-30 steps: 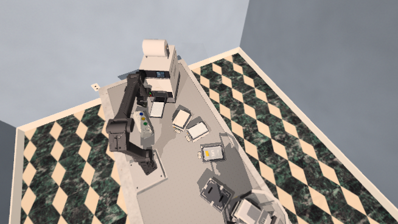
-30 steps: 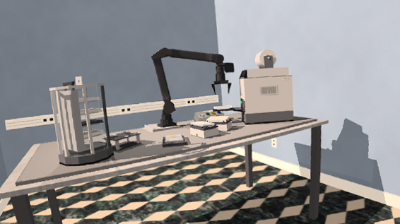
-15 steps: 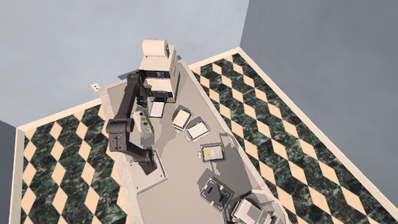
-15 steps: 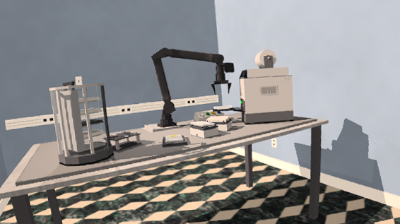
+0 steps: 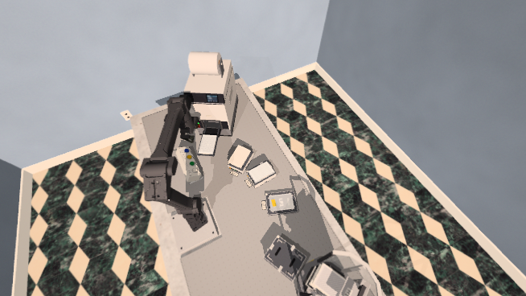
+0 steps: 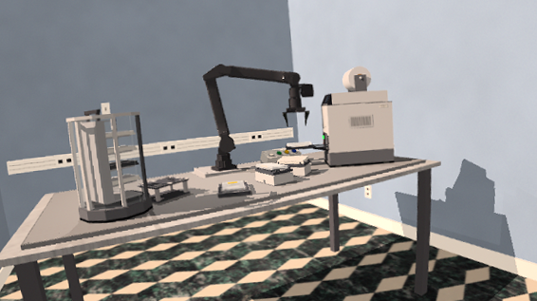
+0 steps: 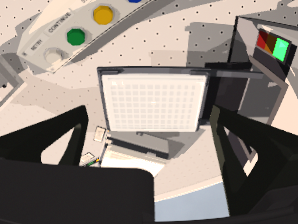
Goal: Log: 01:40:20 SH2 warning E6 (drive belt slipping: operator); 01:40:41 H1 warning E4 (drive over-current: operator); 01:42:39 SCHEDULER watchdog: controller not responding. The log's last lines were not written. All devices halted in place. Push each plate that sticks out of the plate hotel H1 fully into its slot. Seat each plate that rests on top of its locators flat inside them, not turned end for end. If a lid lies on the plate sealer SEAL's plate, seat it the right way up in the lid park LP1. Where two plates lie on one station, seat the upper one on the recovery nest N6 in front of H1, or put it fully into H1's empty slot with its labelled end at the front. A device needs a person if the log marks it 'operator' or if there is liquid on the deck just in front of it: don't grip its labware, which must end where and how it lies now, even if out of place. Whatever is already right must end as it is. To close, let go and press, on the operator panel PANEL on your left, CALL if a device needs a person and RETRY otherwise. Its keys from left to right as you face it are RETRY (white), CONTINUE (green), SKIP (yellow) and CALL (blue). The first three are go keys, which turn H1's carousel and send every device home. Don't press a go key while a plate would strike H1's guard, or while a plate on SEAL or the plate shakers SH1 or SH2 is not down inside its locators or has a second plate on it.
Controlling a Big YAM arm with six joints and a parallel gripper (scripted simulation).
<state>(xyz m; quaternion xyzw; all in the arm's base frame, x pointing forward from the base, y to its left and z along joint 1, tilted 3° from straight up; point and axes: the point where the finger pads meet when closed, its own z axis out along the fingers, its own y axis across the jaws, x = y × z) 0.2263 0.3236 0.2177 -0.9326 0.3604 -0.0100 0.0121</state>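
Note:
My gripper (image 6: 296, 117) is open and empty. It hangs well above the white plate (image 6: 298, 144) on the tray in front of the sealer SEAL (image 6: 358, 127). In the wrist view the plate (image 7: 154, 102) shows a fine grid of wells between my fingers; I cannot tell whether a lid lies on it. From above, the gripper (image 5: 195, 125) shows to the left of the plate's (image 5: 207, 144) far end.
Two shakers (image 5: 240, 156) (image 5: 261, 172) each carry a pale plate. A flat dark-framed station (image 5: 281, 202) has a yellow mark on it. The dark recovery nest (image 5: 286, 255) stands in front of the plate hotel H1 (image 6: 107, 166). The sealer's green lamp glows.

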